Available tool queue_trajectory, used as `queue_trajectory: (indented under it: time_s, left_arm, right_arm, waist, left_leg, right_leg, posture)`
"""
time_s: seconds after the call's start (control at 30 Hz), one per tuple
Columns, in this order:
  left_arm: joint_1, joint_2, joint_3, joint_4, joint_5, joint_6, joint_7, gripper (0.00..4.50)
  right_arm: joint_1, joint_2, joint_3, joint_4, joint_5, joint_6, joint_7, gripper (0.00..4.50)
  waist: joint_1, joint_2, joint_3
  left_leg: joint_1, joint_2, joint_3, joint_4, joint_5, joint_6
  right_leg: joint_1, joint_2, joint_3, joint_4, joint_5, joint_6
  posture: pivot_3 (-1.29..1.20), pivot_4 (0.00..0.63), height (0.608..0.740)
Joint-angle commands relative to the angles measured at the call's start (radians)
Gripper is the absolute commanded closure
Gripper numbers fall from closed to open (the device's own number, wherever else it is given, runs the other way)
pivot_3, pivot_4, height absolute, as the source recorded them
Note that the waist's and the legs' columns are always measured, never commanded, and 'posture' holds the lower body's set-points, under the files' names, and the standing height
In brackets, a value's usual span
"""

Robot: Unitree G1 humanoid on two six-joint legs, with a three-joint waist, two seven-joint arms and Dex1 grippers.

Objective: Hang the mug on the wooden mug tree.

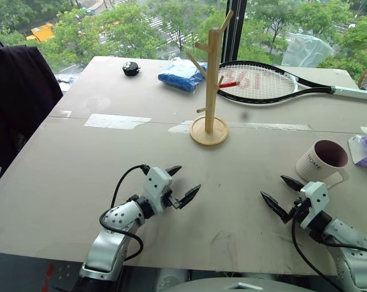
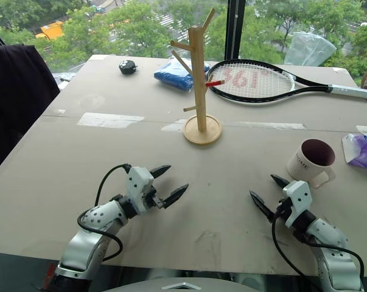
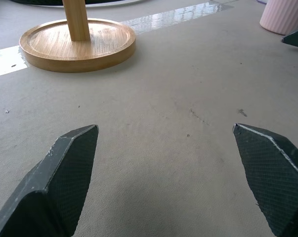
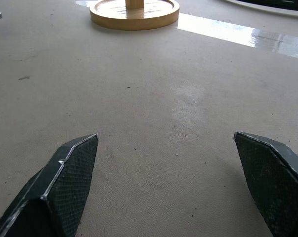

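The mug stands upright near the right edge of the worktop, apart from the wooden mug tree, which rises at the middle. Bare worktop lies between them. The left gripper and right gripper hover near the front edge, fingers spread wide and empty, the right just short of the mug.

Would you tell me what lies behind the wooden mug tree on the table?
Behind the wooden mug tree lie a black tennis racket with red lettering on its strings and a blue bundle. The post covers a strip of the racket head.
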Motion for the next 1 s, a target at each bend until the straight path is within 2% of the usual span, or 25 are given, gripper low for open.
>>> queue_trajectory:
  time_s: [0.03, 0.67, 1.0]
  left_arm:
    - [0.008, 0.001, -0.004, -0.052, -0.008, 0.001, 0.000, 0.00]
    - [0.017, 0.004, -0.004, -0.080, -0.053, 0.047, -0.026, 0.00]
    - [-0.193, -0.001, -0.086, 0.032, -0.069, 0.014, -0.182, 0.00]
  right_arm:
    - [0.020, -0.008, -0.022, -0.032, 0.013, -0.006, 0.001, 0.07]
    - [0.059, 0.003, -0.016, -0.074, 0.010, 0.003, -0.023, 0.07]
    - [0.251, 0.137, -0.165, -0.228, 0.030, 0.016, -0.258, 0.07]
  waist:
    - [0.000, 0.000, 0.000]
    - [0.001, 0.000, 0.000]
    - [0.003, 0.001, 0.001]
  left_leg:
    - [0.000, 0.000, 0.000, 0.000, 0.000, 0.000]
    - [0.000, 0.000, -0.001, 0.000, 0.000, 0.000]
    - [-0.001, 0.000, -0.001, 0.000, 0.000, 0.000]
  right_leg:
    - [0.000, 0.000, 0.000, 0.000, 0.000, 0.000]
    - [0.000, 0.000, 0.000, 0.000, 0.000, 0.000]
    - [0.000, 0.000, 0.000, 0.000, 0.000, 0.000]
  posture:
    - [0.00, 0.150, 0.654]
    - [0.00, 0.150, 0.654]
    - [0.00, 0.150, 0.654]
